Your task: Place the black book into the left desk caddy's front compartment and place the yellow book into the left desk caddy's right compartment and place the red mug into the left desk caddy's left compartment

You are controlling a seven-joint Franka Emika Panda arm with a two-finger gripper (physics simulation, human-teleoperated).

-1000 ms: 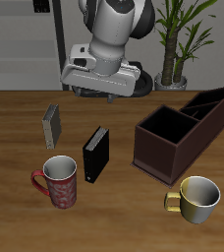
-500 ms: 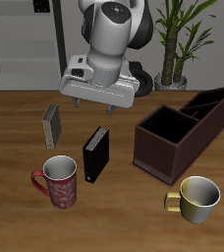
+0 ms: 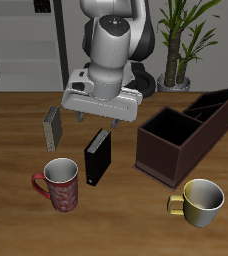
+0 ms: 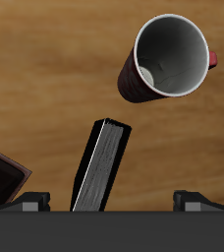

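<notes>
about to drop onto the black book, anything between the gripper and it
Nothing visible. The gripper hangs open just above the black book, which stands upright with bare table around it. The red mug sits apart, nearer the front edge, and the caddy is off to the side.

The table [image 3: 16, 140] is brown wood with dark lines in it. Behind it stands a green plant [image 3: 181, 35] in a gray pot [image 3: 173, 82]. A gray shelf [image 3: 26, 45] with dark gaps stands at the back. The wall [image 3: 221, 60] is pale gray.
</notes>
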